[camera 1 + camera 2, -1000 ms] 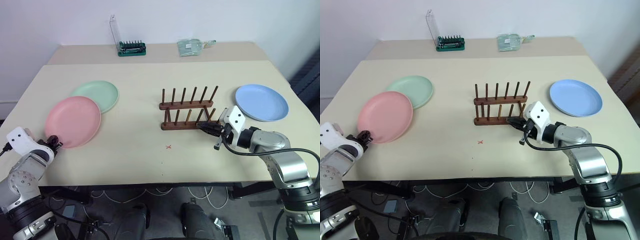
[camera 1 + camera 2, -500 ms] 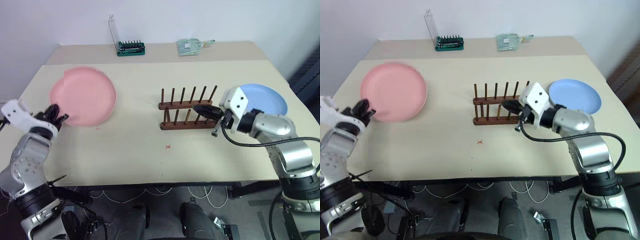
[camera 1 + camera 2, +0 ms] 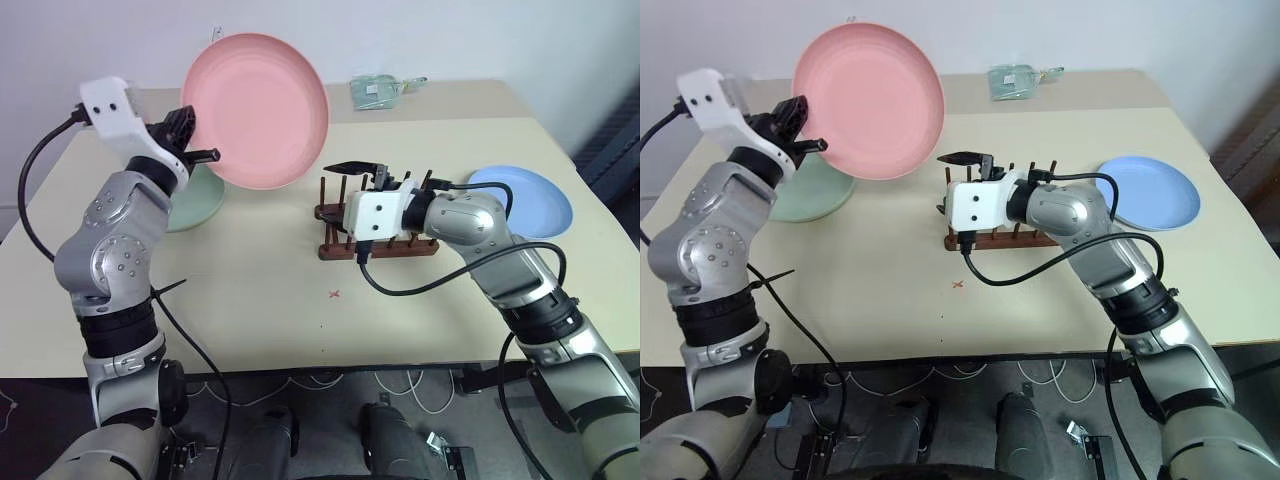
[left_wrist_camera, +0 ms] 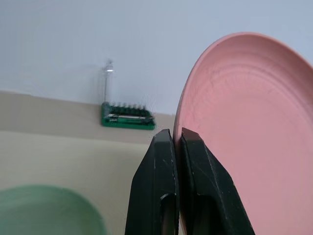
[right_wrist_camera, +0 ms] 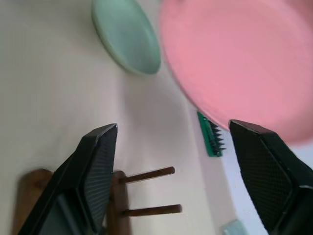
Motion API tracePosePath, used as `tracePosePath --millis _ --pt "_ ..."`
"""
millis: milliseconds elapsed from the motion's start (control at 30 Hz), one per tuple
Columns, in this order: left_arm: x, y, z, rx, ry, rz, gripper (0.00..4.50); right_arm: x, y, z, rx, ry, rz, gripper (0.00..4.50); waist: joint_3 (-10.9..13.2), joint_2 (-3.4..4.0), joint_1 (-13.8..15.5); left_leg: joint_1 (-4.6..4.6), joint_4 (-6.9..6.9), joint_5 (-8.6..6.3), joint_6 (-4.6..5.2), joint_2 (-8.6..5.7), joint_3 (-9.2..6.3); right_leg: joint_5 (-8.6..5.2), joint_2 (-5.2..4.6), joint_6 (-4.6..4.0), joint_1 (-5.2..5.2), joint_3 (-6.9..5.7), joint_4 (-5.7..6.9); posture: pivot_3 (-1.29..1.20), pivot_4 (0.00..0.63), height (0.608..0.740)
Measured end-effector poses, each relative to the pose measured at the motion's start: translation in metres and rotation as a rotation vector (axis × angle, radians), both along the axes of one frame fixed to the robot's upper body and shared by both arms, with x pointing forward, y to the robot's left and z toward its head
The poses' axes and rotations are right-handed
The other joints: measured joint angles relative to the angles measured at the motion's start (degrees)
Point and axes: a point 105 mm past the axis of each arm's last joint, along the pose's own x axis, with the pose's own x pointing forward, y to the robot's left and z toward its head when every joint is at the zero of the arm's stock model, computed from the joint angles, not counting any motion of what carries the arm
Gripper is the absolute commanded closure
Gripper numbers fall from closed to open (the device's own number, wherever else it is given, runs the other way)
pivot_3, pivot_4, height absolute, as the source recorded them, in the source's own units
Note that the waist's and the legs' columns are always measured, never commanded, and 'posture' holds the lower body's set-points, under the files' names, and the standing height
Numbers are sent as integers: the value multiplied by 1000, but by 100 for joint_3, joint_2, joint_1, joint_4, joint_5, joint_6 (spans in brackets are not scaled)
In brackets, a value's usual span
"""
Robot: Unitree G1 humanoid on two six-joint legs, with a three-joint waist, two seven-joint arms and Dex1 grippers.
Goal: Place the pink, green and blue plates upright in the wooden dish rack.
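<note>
The pink plate [image 3: 255,110] stands nearly upright in the air above the table's back left, and my left gripper [image 4: 177,142] is shut on its lower left rim. Below it the green plate [image 3: 198,200] lies flat, partly behind my left arm. The wooden dish rack [image 3: 385,246] stands at mid-table with its pegs up. Over the rack's left end, just right of the pink plate's lower edge, my right gripper [image 5: 172,127] hovers open and empty. The blue plate [image 3: 528,200] lies flat at the right, partly behind my right arm.
A green bit case [image 4: 128,119] with a clear lid stands at the table's back edge. A clear plastic bag [image 3: 385,90] lies at the back right. A small red cross [image 3: 336,294] marks the table in front of the rack.
My left arm has lifted the pink plate off the table, up and to the right, tilting it upright. My right gripper has moved left over the rack, rolled, and opened.
</note>
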Motion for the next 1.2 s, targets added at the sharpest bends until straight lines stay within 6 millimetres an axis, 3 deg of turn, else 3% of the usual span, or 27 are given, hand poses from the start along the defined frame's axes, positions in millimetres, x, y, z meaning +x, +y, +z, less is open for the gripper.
tracePosePath --millis 100,267,367,500,567,700,833,933,1033,1200 --pt "-2 -24 2 -5 6 -84 4500 3 9 6 -44 -128 18 767 1 -2 -4 -1 0 0 0 0 0 1 0 1 -1 2 0 0 150 740" --pt "-4 -33 -2 12 34 -121 4500 14 6 1 -97 -205 -5 767 1 -2 -9 -1 -1 1 -2 1 3 1 4 1 -4 6 2 0 150 740" --pt "-4 -34 -3 13 44 -127 4500 16 7 -1 -100 -209 -12 1637 1 -2 -6 -1 -2 1 -2 1 4 1 4 1 -4 7 2 0 150 740" --pt "-4 -34 -5 -5 55 -127 4500 16 8 -2 -112 -222 -13 3668 1 -2 -1 -1 -1 1 -2 0 4 1 4 1 -4 8 2 0 150 740" --pt "-2 -31 -7 -33 62 -119 3854 15 8 -1 -113 -239 -4 4500 1 -1 -10 0 -3 1 -2 1 5 1 4 0 -5 9 2 0 150 740" --pt "-5 -37 -3 -122 30 -173 2028 18 5 -2 -114 -250 -27 4500 3 -5 12 -1 0 2 -2 0 7 1 3 1 -3 10 0 0 150 740" --pt "-6 -22 20 -258 -73 -127 2028 20 -4 2 -65 -252 -64 4500 7 -11 20 -2 0 2 -2 1 6 1 4 0 -4 10 -1 0 150 740" --pt "-6 7 24 -217 -104 -16 2028 19 -30 18 139 -169 -136 4500 7 -8 7 -1 -6 2 -2 1 14 1 4 0 -7 17 0 0 150 740" --pt "-2 29 2 -171 -51 57 2028 12 -63 49 408 -50 -188 4500 7 -8 8 -1 -6 1 0 1 16 2 5 0 -7 20 -1 0 150 740" --pt "-4 31 -37 -52 29 15 2028 -13 -93 90 1021 352 -48 4500 5 -2 10 1 -7 -18 32 3 13 3 5 -2 -6 22 1 0 150 740"
